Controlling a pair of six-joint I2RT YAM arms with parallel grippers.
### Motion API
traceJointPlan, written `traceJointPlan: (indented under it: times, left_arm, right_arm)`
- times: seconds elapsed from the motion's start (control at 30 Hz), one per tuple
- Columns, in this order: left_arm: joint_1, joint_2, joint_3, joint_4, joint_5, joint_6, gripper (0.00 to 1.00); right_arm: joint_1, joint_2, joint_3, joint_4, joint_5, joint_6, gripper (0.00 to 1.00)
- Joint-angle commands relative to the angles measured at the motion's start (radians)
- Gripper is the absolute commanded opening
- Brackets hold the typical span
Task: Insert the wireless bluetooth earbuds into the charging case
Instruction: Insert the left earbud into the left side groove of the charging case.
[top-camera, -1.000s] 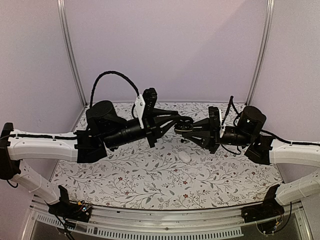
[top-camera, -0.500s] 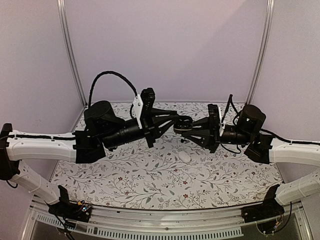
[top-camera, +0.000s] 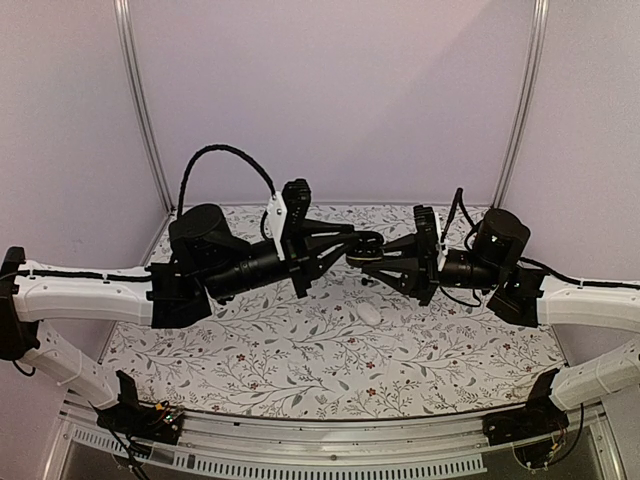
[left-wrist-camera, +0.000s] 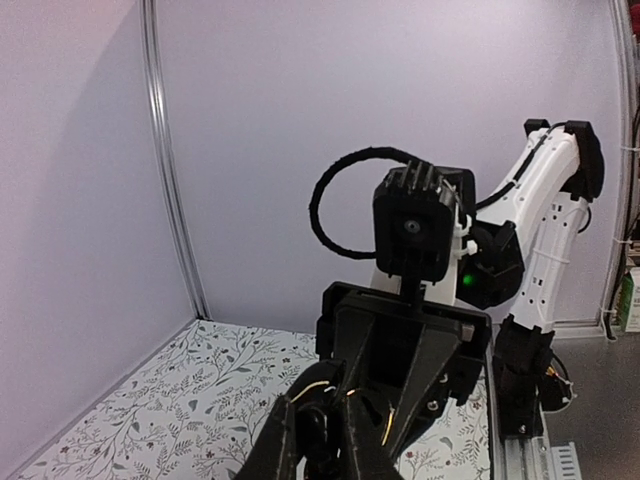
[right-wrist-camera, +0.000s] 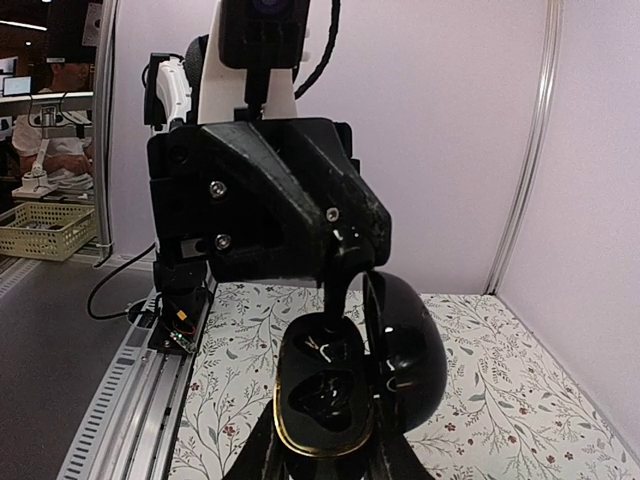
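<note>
Case (right-wrist-camera: 320, 395): glossy black oval, gold rim, lid open, clenched in right claw (right-wrist-camera: 322, 445).
Left claw (right-wrist-camera: 337, 292): narrowed tips dip into case; grip cannot be told.
Earbuds: cannot tell whether inside.
Pebble (top-camera: 370, 313): smooth white, on desk (top-camera: 250, 350) below claws.

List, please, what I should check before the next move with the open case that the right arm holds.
1. The right fingers clamp the charging case: ok.
2. The lid stands open, swung to one side: ok.
3. The left fingers reach down to the case opening: ok.
4. An earbud sits between the left fingers: cannot tell, hidden.
5. An earbud is seated in a pocket of the case: cannot tell, the inside is too dark.
</note>
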Motion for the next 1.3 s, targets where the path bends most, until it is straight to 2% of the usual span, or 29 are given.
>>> traceJointPlan:
  times: [0.0, 0.57, 0.9, 1.27]
  left_arm:
    - [-0.014, -0.017, -0.023, 0.003, -0.023, 0.003, 0.11]
    - [-0.014, -0.006, -0.03, 0.028, -0.04, -0.006, 0.12]
    - [-0.017, -0.024, -0.061, 0.074, -0.083, -0.007, 0.12]
    - [-0.018, -0.046, -0.026, 0.042, -0.207, 0.02, 0.12]
  right_arm:
    - [0.004, 0.0, 0.041, 0.021, -0.006, 0.013, 0.07]
    - [0.004, 0.026, 0.053, 0.085, 0.012, 0.081, 0.03]
    - [-0.011, 0.062, 0.042, 0.18, -0.006, 0.221, 0.01]
    - [-0.013, 0.063, 0.023, 0.19, -0.046, 0.238, 0.0]
